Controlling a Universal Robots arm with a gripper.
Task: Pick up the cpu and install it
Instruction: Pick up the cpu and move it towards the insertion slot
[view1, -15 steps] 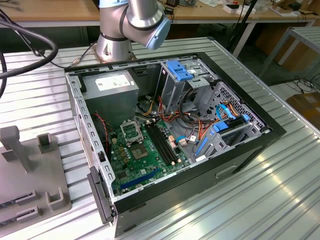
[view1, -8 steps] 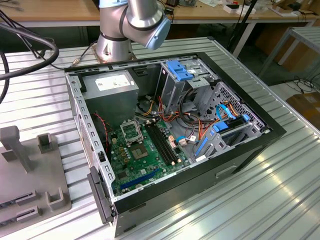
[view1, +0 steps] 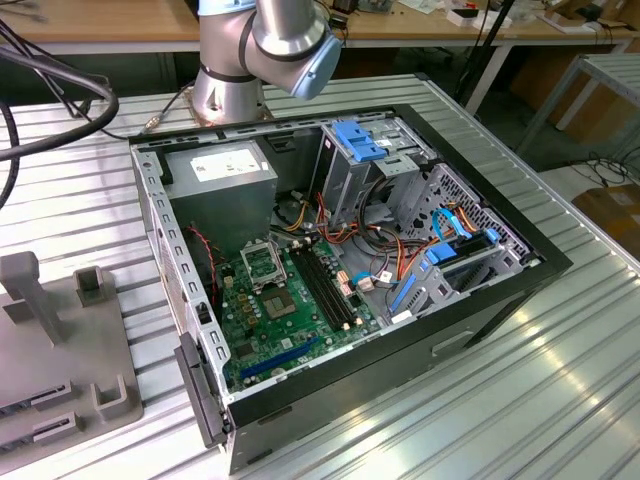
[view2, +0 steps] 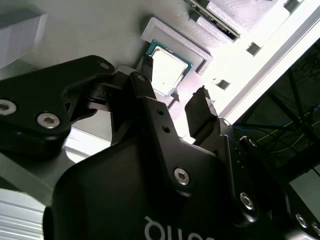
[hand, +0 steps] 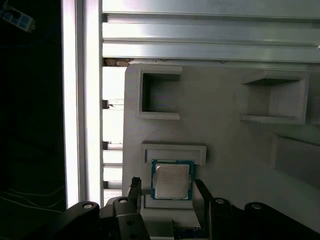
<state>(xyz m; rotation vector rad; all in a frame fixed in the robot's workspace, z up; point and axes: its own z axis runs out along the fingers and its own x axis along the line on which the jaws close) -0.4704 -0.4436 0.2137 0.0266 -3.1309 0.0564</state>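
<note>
The cpu (hand: 172, 181) is a small square chip with a silver metal face and a green edge. It lies flat in a shallow recess of a light grey holder (hand: 225, 130). In both wrist views my gripper (hand: 166, 185) hovers over it, open, with one black finger (hand: 134, 186) on each side of the chip and a visible gap to it. The second wrist view shows the cpu (view2: 167, 70) just beyond the gripper (view2: 174, 82) and its fingertips (view2: 201, 100). In the exterior view the open computer case (view1: 500, 300) holds the green motherboard (view1: 290, 325) with its metal-framed socket (view1: 262, 262).
Square pockets (hand: 160, 92) are moulded into the holder near the chip. A grey fixture (view1: 60, 340) stands at the exterior view's left on the ribbed metal table (view1: 560, 380). Black memory slots (view1: 325, 285), cables and drive cages (view1: 400, 170) crowd the case. The arm's base (view1: 235, 75) rises behind it.
</note>
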